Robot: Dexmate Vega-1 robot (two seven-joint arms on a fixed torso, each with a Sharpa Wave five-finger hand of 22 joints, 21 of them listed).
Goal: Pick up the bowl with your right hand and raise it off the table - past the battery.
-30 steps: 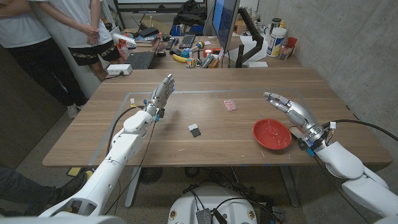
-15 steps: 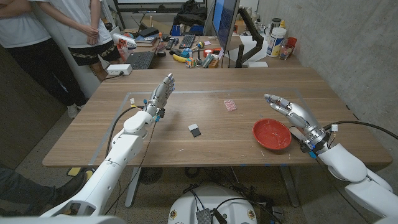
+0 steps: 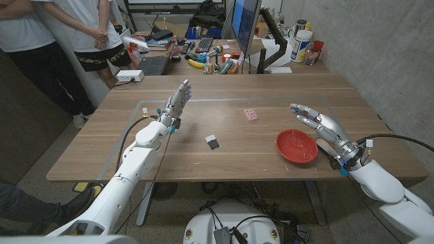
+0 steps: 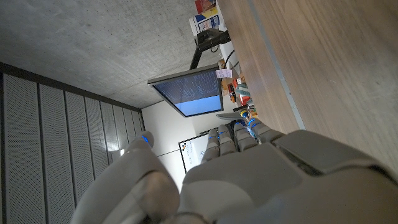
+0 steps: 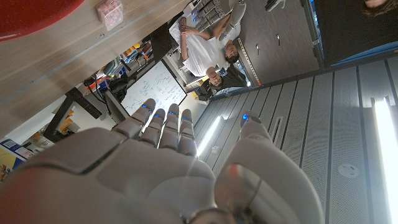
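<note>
R hand [image 3: 322, 123] open beside red bowl [image 3: 296, 146]; apart

Concrete wall [image 3: 380, 47] (bare grey) beside a cluttered desk [image 3: 203, 51].

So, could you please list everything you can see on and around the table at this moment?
bowl: one, red, on the table near its right front edge, beside the right hand
small black and white block: one, table middle, possibly the battery
pink packet: one, table, behind the bowl toward the middle
table: one, brown wood
monitor: one, dark, on the cluttered desk behind
people: two, white tops, standing at back left
left hand: one, grey, fingers apart, holding nothing, over the table's left part
right hand: one, grey, fingers apart, holding nothing, just right of the bowl
</note>
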